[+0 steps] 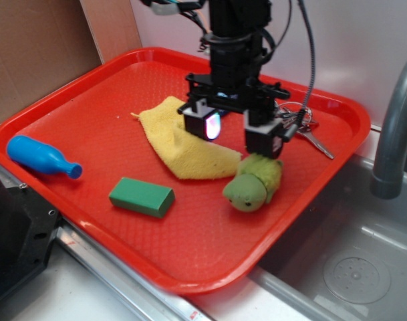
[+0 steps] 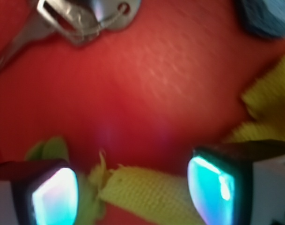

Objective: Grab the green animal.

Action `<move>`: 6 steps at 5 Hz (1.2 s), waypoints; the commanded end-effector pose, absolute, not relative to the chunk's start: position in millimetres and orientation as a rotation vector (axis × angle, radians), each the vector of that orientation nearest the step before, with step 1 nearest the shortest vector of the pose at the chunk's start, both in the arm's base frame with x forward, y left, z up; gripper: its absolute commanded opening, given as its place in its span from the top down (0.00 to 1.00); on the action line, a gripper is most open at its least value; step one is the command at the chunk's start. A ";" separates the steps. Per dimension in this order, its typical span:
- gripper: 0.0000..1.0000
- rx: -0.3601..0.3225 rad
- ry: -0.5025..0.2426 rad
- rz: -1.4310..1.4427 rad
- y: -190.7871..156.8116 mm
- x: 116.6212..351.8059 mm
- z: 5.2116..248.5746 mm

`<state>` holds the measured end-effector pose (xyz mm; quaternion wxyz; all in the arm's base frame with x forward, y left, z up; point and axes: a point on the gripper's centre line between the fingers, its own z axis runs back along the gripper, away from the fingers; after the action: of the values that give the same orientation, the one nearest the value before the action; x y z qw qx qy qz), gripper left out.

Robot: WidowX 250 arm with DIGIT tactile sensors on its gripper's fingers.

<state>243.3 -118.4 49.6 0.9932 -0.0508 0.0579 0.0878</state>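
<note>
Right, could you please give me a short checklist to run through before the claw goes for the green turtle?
1. Claw open: ok, the two fingers stand apart with a clear gap.
2. Green turtle reachable: ok, it lies uncovered on the red tray.
3. Claw centred over the turtle: not ok, one finger is above the turtle's back and the other above the yellow cloth.
4. Cloth clear of the grasp: not ok, in the wrist view cloth lies between the fingers.
5. Keys out of the way: ok, they lie behind the claw.
6. Height above the turtle: cannot tell.
</note>
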 end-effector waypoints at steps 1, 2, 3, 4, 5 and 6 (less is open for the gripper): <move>0.00 -0.200 -0.007 0.144 -116.2 222.6 91.2; 0.00 -0.219 -0.003 0.160 -127.8 208.9 90.4; 0.00 -0.221 -0.025 0.240 -149.1 204.4 78.7; 0.00 -0.242 -0.053 0.231 -162.1 210.1 69.2; 0.00 -0.230 -0.040 0.246 -163.5 219.9 59.4; 0.00 -0.203 -0.015 0.255 -160.2 227.5 42.7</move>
<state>217.2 -157.7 34.2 0.9884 -0.0867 0.0144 0.1238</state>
